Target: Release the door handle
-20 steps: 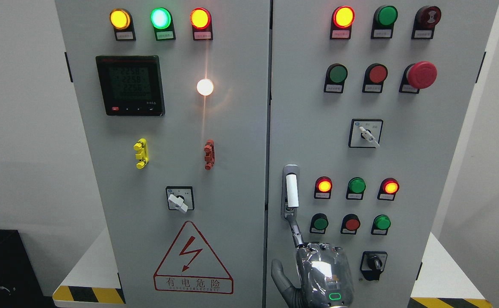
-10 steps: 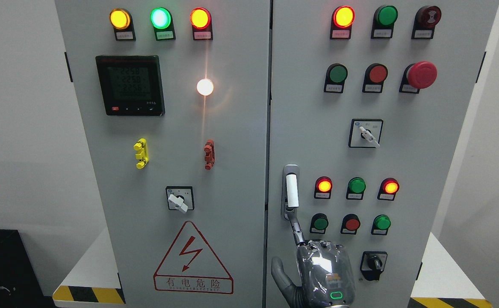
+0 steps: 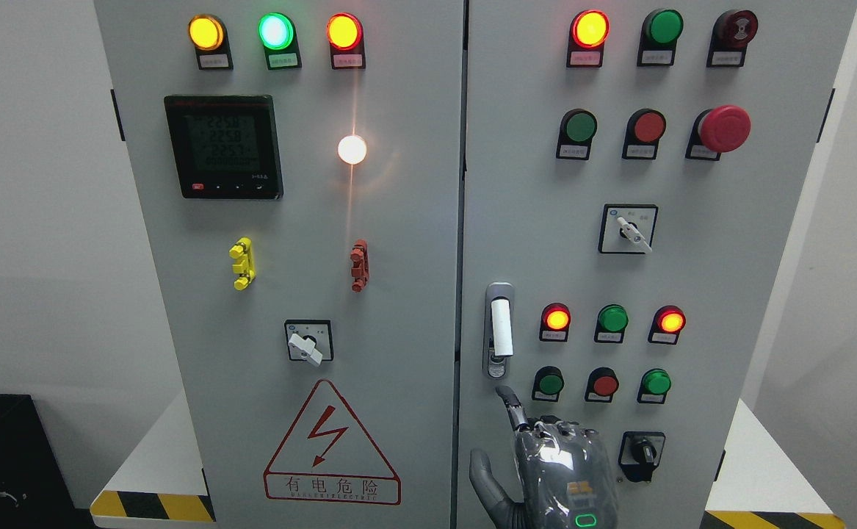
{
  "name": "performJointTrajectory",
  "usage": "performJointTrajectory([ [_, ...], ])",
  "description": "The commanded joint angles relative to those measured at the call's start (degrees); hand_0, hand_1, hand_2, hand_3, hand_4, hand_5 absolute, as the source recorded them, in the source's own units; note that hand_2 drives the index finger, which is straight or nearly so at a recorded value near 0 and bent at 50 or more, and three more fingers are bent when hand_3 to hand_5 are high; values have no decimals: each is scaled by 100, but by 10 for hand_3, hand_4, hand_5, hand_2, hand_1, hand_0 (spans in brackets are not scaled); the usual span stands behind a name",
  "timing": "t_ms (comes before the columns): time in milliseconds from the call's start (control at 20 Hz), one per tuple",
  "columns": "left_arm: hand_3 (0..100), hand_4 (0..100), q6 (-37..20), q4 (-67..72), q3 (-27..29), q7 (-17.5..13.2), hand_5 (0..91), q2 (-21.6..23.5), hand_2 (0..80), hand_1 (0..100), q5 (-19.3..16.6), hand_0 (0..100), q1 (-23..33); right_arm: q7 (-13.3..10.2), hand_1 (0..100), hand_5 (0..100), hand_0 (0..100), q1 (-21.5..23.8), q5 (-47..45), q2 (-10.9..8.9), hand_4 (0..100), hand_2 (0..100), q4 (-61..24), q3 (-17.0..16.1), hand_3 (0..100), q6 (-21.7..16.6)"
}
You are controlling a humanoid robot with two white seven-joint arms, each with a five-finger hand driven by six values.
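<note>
Right hand (image 3: pixel 545 470), a glossy grey robotic hand wrapped in clear plastic, rises from the bottom edge just right of centre, with the back of its palm toward the camera. Its index finger (image 3: pixel 510 408) points up and slightly left, the tip just below the door handle and not touching it; the thumb (image 3: pixel 483 477) sticks out to the left, the other fingers look curled, and the hand holds nothing.

Behind it, a tall grey metal electrical cabinet (image 3: pixel 413 220) with two closed doors fills most of the view. The right door (image 3: pixel 758 294) carries the white bar-shaped door handle (image 3: pixel 501 327), upright in a silver mount near the door's left edge, just beside the centre seam.

On the left door (image 3: pixel 178 330), a black digital meter (image 3: pixel 223 146) sits in the upper part. Below, near the bottom, is a red triangular lightning warning sign (image 3: pixel 332 444). Along the left door's top are three round lit lamps, amber (image 3: pixel 206 32), green (image 3: pixel 276 31) and red-orange (image 3: pixel 344 31), and a bright white lamp (image 3: pixel 352 149) glows lower down.

On the right door, a large red mushroom button (image 3: pixel 724 128) sits upper right. A white-lever rotary switch (image 3: pixel 628 229) lies below it. Right of the handle, two rows of small round red and green lamps and buttons (image 3: pixel 604 353) are grouped, and a black rotary knob (image 3: pixel 642 454) sits just right of the hand.
</note>
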Motion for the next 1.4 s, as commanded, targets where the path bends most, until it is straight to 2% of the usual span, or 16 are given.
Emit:
performJointTrajectory([
  [0, 0, 0, -5, -1, 0, 1, 0, 0, 0, 556, -6, 120, 97, 19, 250, 745, 611, 115, -39, -10, 770, 495, -523, -32, 845, -7],
  [150, 0, 0, -5, -1, 0, 1, 0, 0, 0, 556, -6, 120, 97, 19, 225, 749, 589, 98, -48, -10, 770, 556, -567, -41, 856, -15],
  [401, 0, 0, -5, -1, 0, 1, 0, 0, 0, 556, 2, 120, 97, 1, 156, 908, 500, 89, -66, 25, 903, 759, -576, -85, 1000, 2],
  [651, 0, 0, -5, -1, 0, 1, 0, 0, 0, 556, 2, 120, 97, 36, 127, 983, 433, 10, -57, 17, 973, 898, -576, -120, 1000, 37],
  [902, 0, 0, -5, -1, 0, 1, 0, 0, 0, 556, 2, 120, 97, 54, 100, 1000, 377, -341, -22, 17, 1000, 962, -427, -102, 1000, 73],
  [1102, 0, 0, -5, -1, 0, 1, 0, 0, 0, 556, 2, 120, 97, 54, 62, 1000, 332, -657, -4, 17, 1000, 975, -164, -111, 1000, 81],
  [1353, 0, 0, -5, -1, 0, 1, 0, 0, 0, 556, 2, 120, 97, 45, 47, 1000, 295, -728, -4, 8, 1000, 984, -13, -138, 1000, 266],
])
